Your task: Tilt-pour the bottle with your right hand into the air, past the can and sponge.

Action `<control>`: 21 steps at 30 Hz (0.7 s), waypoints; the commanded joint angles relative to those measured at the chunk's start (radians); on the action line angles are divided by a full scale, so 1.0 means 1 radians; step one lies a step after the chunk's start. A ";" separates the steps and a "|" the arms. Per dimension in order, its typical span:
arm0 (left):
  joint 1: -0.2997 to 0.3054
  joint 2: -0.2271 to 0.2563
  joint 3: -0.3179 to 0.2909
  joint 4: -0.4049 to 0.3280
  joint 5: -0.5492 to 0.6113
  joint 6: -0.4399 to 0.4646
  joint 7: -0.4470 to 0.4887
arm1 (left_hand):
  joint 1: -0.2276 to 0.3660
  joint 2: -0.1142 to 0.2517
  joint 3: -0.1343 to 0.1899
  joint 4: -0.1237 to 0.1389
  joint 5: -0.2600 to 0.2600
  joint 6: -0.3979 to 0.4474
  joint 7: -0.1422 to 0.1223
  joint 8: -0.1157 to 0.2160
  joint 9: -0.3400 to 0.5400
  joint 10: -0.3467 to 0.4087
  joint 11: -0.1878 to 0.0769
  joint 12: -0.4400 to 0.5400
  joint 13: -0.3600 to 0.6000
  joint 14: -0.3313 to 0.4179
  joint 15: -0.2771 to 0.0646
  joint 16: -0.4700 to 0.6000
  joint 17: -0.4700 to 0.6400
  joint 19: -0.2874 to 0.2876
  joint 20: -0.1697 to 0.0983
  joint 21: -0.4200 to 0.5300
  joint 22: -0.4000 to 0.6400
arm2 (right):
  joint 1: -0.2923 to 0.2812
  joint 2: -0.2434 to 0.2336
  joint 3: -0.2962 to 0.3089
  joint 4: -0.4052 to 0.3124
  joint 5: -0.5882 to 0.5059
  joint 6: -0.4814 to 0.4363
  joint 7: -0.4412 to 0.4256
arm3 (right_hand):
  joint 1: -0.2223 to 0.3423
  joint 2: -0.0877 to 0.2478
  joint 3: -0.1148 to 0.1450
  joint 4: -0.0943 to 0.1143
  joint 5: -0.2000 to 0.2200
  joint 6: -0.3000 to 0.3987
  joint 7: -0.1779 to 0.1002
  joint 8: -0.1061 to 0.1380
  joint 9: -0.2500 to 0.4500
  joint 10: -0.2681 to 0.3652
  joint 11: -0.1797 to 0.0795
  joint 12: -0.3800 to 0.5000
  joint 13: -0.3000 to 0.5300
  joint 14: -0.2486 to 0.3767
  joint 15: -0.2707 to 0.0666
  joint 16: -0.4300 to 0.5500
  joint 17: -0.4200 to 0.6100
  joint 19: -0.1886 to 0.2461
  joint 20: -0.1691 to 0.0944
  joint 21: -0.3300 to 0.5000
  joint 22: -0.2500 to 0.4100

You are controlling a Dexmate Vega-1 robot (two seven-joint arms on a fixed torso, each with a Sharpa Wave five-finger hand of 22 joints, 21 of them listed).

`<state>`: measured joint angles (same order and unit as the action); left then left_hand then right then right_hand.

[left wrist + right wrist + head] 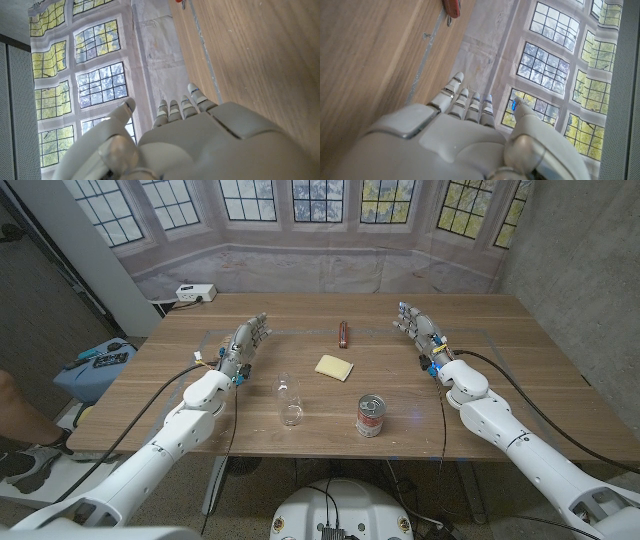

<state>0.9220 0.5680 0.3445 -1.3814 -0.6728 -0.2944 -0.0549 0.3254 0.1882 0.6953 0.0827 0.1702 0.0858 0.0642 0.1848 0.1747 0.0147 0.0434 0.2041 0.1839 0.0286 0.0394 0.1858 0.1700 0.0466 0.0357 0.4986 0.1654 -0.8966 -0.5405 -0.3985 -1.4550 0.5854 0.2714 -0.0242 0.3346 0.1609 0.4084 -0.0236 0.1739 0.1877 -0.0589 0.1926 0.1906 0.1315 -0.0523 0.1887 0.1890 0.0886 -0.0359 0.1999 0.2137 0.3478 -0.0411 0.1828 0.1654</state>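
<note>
One worktop (520, 370) carries four small things. There is one clear bottle (290, 400), standing upright. There is one can (371, 416) with a red label. There is one yellow sponge (334, 367). There is one slim dark red object (343, 333), perhaps a pocket knife, though it is too small to tell. Two robot hands, the left hand (245, 342) and the right hand (419, 326), are over the worktop.

You see a clear bottle (290, 400), a red-and-white can (371, 417), a pale yellow sponge (334, 367) and a brown wood-grain table (520, 370).
</note>
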 commanded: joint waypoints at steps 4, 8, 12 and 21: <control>-0.046 -0.017 0.020 0.051 0.013 -0.018 -0.039 | 0.015 -0.001 0.003 -0.006 0.004 0.013 -0.002 0.003 0.005 0.006 0.010 0.006 0.005 0.000 0.013 0.002 0.003 0.013 -0.002 -0.007 0.002 | -0.032 -0.030 -0.001 -0.077 -0.053 -0.002 -0.047 | 0.014 -0.002 0.004 -0.010 0.003 0.009 0.008 0.007 0.004 0.009 0.006 0.007 0.003 0.007 -0.044 0.008 -0.002 0.012 -0.042 0.007 0.003; -0.053 -0.019 0.023 0.056 0.015 -0.020 -0.045 | 0.017 -0.001 0.003 -0.008 0.004 0.014 -0.001 0.003 0.005 0.008 0.012 0.006 0.005 0.000 0.013 0.002 0.003 0.014 -0.002 -0.008 0.003 | -0.044 -0.038 0.000 -0.105 -0.069 -0.002 -0.062 | 0.017 -0.004 0.004 -0.016 0.003 0.010 0.011 0.007 0.004 0.011 0.007 0.008 0.004 0.008 -0.043 0.008 -0.004 0.012 -0.040 0.007 0.003; -0.055 -0.021 0.024 0.059 0.015 -0.022 -0.048 | 0.018 -0.001 0.002 -0.010 0.004 0.014 -0.001 0.002 0.005 0.008 0.011 0.006 0.006 0.001 0.014 0.002 0.003 0.014 -0.001 -0.010 0.003 | -0.054 -0.045 0.002 -0.128 -0.078 -0.006 -0.072 | 0.019 -0.006 0.003 -0.020 0.003 0.011 0.015 0.007 0.004 0.013 0.006 0.009 0.004 0.007 -0.042 0.007 -0.005 0.012 -0.039 0.007 0.003; -0.058 -0.021 0.030 0.062 0.011 -0.019 -0.064 | 0.020 -0.001 0.001 -0.013 0.003 0.014 -0.001 0.002 0.005 0.009 0.012 0.006 0.006 0.000 0.018 0.002 0.003 0.015 0.000 -0.014 0.003 | -0.102 -0.086 0.019 -0.244 -0.099 -0.056 -0.120 | 0.021 -0.009 0.000 -0.029 0.002 0.015 0.018 0.008 0.004 0.015 0.008 0.009 0.004 0.007 -0.039 0.008 -0.007 0.012 -0.038 0.007 0.003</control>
<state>0.8725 0.5494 0.3676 -1.3276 -0.6604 -0.3125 -0.1014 0.3410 0.1934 0.6951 0.0742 0.1702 0.0911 0.0589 0.1847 0.1746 0.0197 0.0484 0.2040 0.1838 0.0284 0.0504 0.1858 0.1698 0.0519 0.0303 0.4880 0.1653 -0.9516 -0.5887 -0.3949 -1.5891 0.5143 0.2534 -0.0954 0.3428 0.1527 0.4057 -0.0456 0.1739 0.1985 -0.0480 0.1966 0.1934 0.1387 -0.0452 0.1926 0.1889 0.0885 -0.0359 0.2043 0.2044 0.3514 -0.0375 0.1828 0.1653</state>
